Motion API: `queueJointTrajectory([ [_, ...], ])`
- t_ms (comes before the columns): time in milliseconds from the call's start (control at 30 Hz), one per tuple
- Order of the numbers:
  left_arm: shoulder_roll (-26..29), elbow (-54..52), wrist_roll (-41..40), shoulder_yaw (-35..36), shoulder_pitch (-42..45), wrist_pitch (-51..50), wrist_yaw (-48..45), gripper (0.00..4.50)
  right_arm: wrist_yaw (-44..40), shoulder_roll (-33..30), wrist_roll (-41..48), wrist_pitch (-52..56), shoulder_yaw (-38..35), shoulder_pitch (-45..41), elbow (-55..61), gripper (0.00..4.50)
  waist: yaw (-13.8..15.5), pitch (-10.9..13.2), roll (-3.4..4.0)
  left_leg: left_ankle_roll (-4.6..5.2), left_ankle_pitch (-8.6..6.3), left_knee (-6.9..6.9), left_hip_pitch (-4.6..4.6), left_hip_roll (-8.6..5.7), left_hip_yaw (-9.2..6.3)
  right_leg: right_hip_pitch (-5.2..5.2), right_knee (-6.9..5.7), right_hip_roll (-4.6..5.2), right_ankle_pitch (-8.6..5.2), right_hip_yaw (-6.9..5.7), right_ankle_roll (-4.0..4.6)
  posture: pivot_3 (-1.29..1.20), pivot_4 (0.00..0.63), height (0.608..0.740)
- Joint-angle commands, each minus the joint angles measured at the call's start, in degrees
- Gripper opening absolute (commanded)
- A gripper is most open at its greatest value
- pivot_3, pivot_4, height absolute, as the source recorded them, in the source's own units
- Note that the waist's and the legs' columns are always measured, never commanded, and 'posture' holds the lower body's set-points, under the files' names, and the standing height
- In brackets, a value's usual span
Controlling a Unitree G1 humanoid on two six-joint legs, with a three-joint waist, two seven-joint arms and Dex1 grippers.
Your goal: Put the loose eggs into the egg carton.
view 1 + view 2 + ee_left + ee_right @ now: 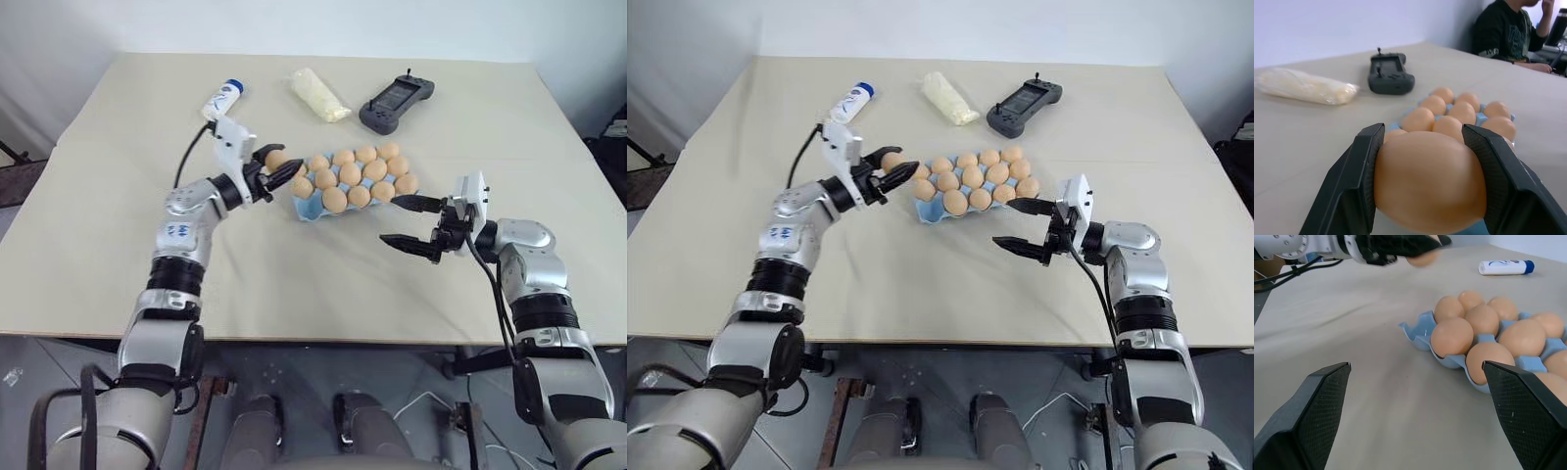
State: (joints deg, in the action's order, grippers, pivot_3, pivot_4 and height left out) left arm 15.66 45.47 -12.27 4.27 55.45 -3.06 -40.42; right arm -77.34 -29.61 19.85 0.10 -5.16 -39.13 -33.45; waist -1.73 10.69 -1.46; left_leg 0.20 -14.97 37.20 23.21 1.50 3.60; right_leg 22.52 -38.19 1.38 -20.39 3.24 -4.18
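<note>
My left gripper [287, 172] is shut on one loose egg [276, 159], a tan-brown oval held above the table just off the left end of the egg carton [306, 209]. The left wrist view has this egg [1427, 181] squeezed between both black fingers [1357, 188], with the carton behind it. The carton is a light blue tray holding several eggs in its cups. My right gripper [392, 219] is open and holds nothing. It hovers by the carton's front right corner, pointing toward the carton [1418, 330].
At the back of the beige table [118, 255] lie a white bottle [222, 99], a pale wrapped packet [319, 95] and a black handheld controller [397, 103]. A person in dark clothes [1503, 29] sits beyond the table's right side.
</note>
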Motion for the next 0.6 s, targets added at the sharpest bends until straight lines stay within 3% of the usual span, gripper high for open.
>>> queueJointTrajectory([
  [33,-1.67,6.90,1.85,-0.81,4.01,3.66,-0.39,2.27,1.05,-0.88,1.93,0.50,-1.80,1.55,4.02,4.50,0.00,0.01,-0.01,0.00,0.00,0.00,0.00,0.00,0.04,0.03,-0.02,-0.01,0.00,0.03,0.00,0.00,0.150,0.740],
  [167,-2.98,11.50,3.39,-2.03,5.97,4.12,-2.07,2.27,1.93,-1.49,2.72,1.20,-2.25,3.70,6.74,4.50,-0.01,0.01,-0.02,0.00,0.00,0.00,0.00,0.01,0.08,0.05,-0.06,-0.05,0.00,0.07,0.00,0.00,0.150,0.740],
  [400,-3.62,13.26,4.57,-2.06,6.99,4.84,-1.86,4.45,3.32,-2.03,3.64,2.37,-2.27,6.07,9.87,4.50,0.08,0.01,-0.02,0.00,0.00,0.05,-0.01,0.01,0.07,0.05,-0.14,-0.05,0.00,0.08,0.00,0.00,0.150,0.740],
  [600,-1.70,7.33,2.31,0.23,6.41,0.99,-2.36,4.48,3.41,-1.91,3.67,2.90,-1.89,5.79,10.27,4.50,0.05,0.01,-0.02,-0.01,0.01,0.05,-0.01,0.01,0.07,0.06,-0.17,-0.05,0.00,0.08,0.00,0.00,0.150,0.740],
])
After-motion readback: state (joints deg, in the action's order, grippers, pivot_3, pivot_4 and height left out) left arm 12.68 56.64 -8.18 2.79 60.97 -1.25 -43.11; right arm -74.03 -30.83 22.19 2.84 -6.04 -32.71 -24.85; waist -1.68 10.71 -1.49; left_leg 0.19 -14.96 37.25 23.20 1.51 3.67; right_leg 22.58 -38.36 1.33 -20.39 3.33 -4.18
